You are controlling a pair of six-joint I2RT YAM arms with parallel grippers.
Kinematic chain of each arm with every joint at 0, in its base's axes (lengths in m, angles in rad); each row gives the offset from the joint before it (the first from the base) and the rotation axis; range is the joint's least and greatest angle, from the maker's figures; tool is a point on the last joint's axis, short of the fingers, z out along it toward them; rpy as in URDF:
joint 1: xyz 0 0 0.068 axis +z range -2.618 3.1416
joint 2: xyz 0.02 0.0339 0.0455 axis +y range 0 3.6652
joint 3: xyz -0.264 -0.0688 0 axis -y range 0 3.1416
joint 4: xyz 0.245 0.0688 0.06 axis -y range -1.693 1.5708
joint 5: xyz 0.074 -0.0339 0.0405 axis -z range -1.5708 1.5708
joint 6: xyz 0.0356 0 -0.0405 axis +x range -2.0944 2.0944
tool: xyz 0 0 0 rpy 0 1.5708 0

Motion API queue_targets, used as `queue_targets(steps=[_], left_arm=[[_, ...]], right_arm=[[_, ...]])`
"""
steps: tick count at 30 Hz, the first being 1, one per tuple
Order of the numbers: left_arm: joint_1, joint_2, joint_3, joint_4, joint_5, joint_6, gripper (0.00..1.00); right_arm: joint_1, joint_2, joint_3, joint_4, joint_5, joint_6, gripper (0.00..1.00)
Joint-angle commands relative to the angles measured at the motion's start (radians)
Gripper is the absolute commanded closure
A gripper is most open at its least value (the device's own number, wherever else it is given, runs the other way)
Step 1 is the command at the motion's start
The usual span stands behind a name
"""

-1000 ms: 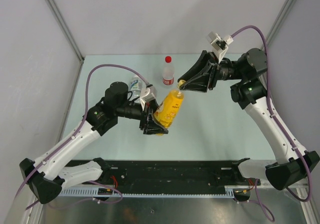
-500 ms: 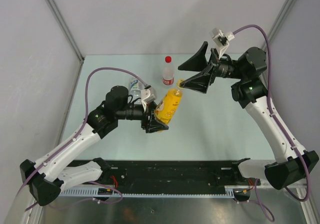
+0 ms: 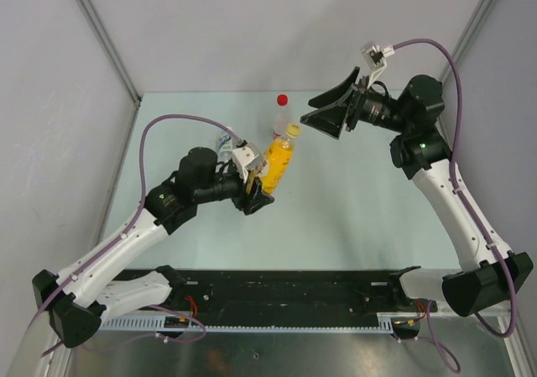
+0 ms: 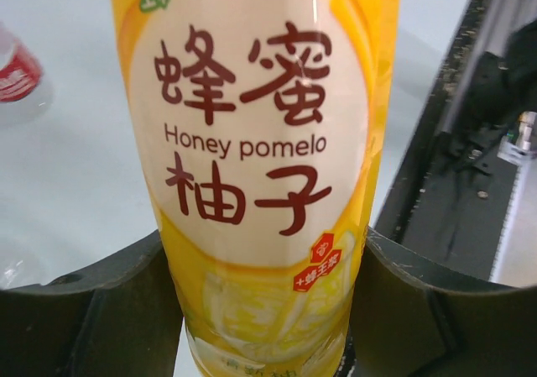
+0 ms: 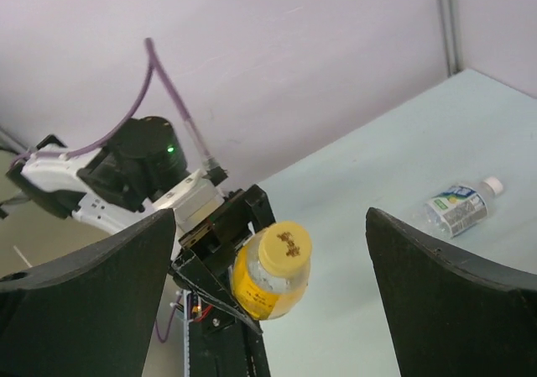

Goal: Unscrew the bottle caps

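We are on the yellow cap: it sits screwed on the orange-yellow bottle, which our left gripper pinches low on its body, tilted with its neck toward the right arm. Our right gripper is spread wide, just beside the cap and not touching it. Next, we judge, its fingers must close squarely round the cap and twist while the left grips firm. The red-capped bottle lies flat behind; the white-capped bottle lies flat on the pale green table, which is walled by grey panels.
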Motion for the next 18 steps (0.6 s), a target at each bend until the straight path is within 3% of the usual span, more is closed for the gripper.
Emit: queue_targets(steps=[1,9,18], left_arm=[[-0.023,-0.049,0.014,-0.018,-0.215,0.053,0.95],[-0.146,-0.057,0.034,-0.087,-0.587,0.096,0.96],[-0.309,0.056,0.060,-0.152,-0.973,0.142,0.96]], right_arm=[[-0.004,0.025,0.004,-0.081,0.101,0.014,0.01],[0.000,0.077,0.004,-0.225,0.200,0.066,0.01],[0.047,0.122,0.005,-0.303,0.256,0.077,0.01]])
